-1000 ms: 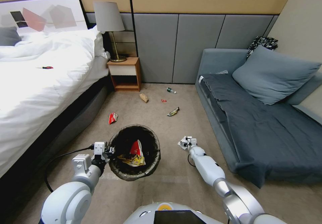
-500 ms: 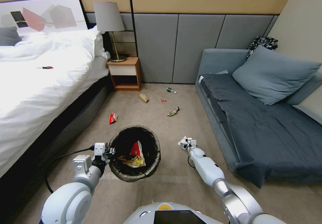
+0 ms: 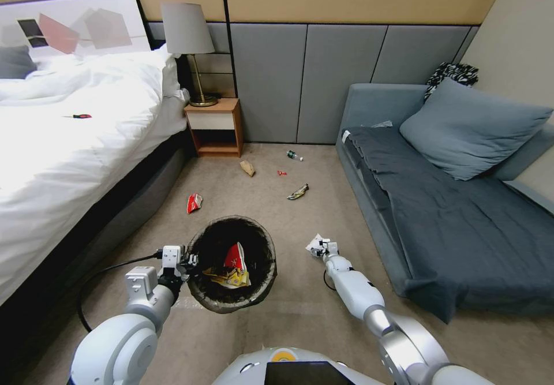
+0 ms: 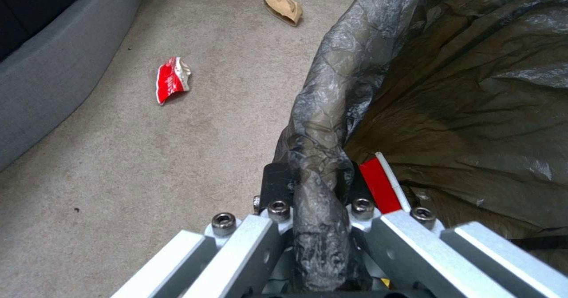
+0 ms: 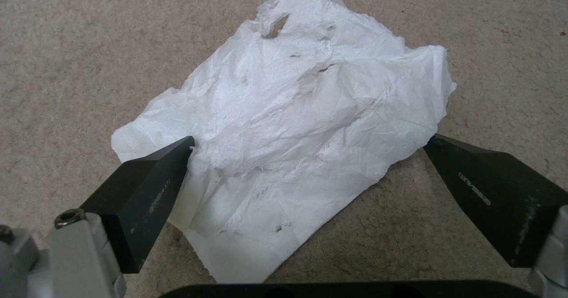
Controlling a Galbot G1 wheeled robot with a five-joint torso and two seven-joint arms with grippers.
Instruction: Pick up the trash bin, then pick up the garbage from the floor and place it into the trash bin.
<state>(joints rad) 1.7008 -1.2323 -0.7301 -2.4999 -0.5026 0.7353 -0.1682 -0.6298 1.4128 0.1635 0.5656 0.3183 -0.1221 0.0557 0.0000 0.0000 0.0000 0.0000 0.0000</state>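
Observation:
My left gripper point(image 3: 187, 261) is shut on the bag-lined rim of the trash bin point(image 3: 199, 284), point(image 4: 313, 164), holding it just left of centre. Red and yellow wrappers point(image 3: 232, 264) lie inside it. To the bin's right, my right gripper point(image 3: 321, 247), point(image 5: 308, 149) hangs open low over a crumpled white tissue point(image 3: 315, 245), point(image 5: 296, 111) on the floor point(image 3: 300, 310), one finger on each side of it. Farther off lie a red-and-white packet point(image 3: 194, 202), point(image 4: 171, 79), a brown paper bag point(image 3: 247, 167), point(image 4: 284, 7), a shiny wrapper point(image 3: 298, 191), a small red scrap point(image 3: 281, 172) and a green bottle point(image 3: 294, 155).
A white bed point(image 3: 63, 142) runs along the left, with a wooden nightstand point(image 3: 213, 126) and lamp point(image 3: 187, 33) at its head. A grey sofa point(image 3: 461, 223) with a cushion lines the right. A black cable point(image 3: 98, 281) trails by my left arm.
My right gripper has sunk a little lower and closer to the tissue. The left gripper and the bin have stayed put.

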